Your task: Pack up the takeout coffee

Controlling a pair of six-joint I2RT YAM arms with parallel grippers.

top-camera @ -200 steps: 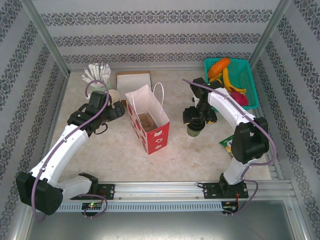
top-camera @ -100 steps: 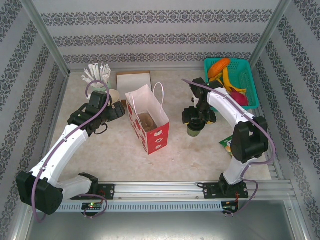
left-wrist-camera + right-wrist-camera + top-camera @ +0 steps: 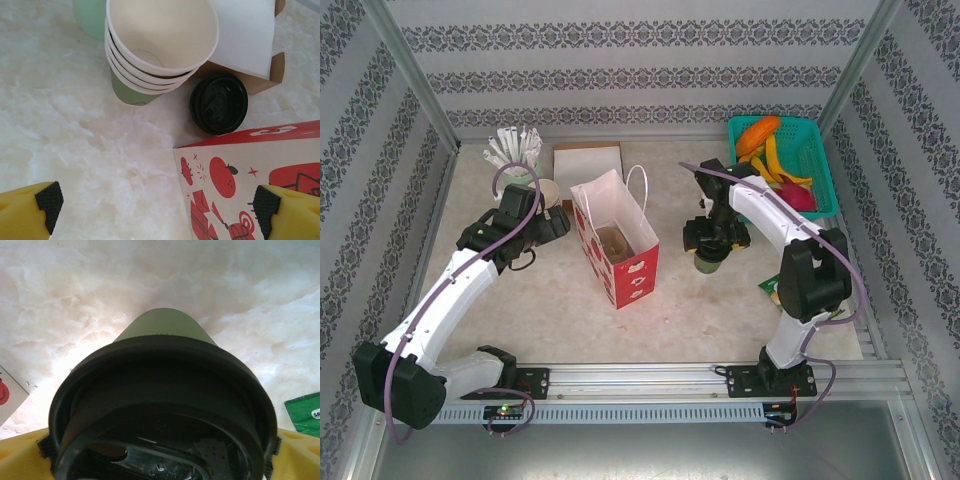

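The takeout coffee [image 3: 708, 263], a green cup under a black lid [image 3: 160, 390], stands right of the red-and-white paper bag [image 3: 616, 240]. My right gripper [image 3: 717, 240] hangs straight over it, open. Its yellow fingers straddle the lid, with the black pads [image 3: 46, 446] right at the rim on both sides. My left gripper [image 3: 552, 222] is open at the bag's left side, well above the table. In the left wrist view the bag's printed wall [image 3: 250, 185] lies to the right, reaching past the right pad, and nothing is held.
A stack of lidless cups [image 3: 160, 45], a loose black lid [image 3: 218, 104] and an open brown box [image 3: 250, 40] lie just beyond the left gripper. A green basket [image 3: 817, 165] of fruit sits back right. A green packet [image 3: 775, 288] lies near the right arm.
The right arm has shifted slightly left above the cup. The cup, the bag and the left arm have stayed put.
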